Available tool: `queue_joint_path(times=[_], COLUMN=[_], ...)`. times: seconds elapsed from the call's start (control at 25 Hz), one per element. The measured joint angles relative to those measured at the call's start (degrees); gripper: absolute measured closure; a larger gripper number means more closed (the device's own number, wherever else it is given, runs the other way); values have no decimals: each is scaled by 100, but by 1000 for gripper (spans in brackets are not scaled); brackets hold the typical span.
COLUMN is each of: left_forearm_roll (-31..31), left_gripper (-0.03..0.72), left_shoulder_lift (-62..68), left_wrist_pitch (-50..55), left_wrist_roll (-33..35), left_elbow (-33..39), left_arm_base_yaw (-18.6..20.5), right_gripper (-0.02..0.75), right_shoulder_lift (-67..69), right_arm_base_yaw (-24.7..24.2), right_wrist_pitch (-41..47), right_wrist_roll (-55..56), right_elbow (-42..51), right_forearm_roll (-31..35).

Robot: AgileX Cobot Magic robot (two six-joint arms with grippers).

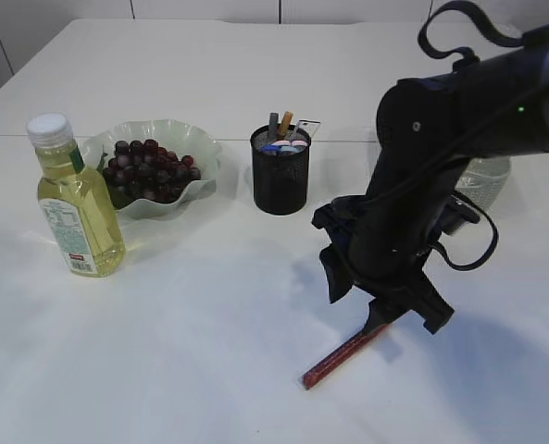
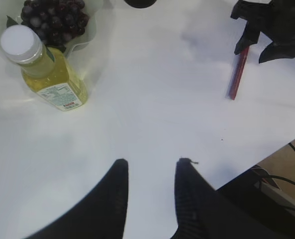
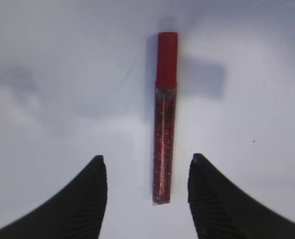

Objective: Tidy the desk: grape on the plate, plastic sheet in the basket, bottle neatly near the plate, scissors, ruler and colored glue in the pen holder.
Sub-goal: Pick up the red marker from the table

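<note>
We hover right gripper [image 3: 147, 191] over colored glue [image 3: 165, 117] near desk's front edge | tube's long axis runs between the spread jaws | left gripper [image 2: 149, 191], jaws apart, farther off

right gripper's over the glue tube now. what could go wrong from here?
1. The right gripper straddles only the bottom end of the red glitter glue tube, so an end grasp may let it tilt or slip.
2. The pen holder already looks crowded, so insertion may snag.
</note>
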Motion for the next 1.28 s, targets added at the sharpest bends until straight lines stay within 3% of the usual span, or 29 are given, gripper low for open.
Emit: queue_joint_path(times=[0.52, 1.28], left_forearm_roll=[0, 0], left_gripper=[450, 451], left_shoulder_lift=[0, 0], left_wrist_pitch=[0, 0], left_wrist_roll=[0, -9], left_elbow=[0, 0], left_arm_base_yaw=[0, 0], right_gripper=[318, 348], right_shoulder_lift=[444, 817], right_arm_base_yaw=[0, 0], right_wrist_pitch=[628, 643], right_wrist_roll=[-196, -357], right_elbow=[-448, -448], right_forearm_roll=[113, 319])
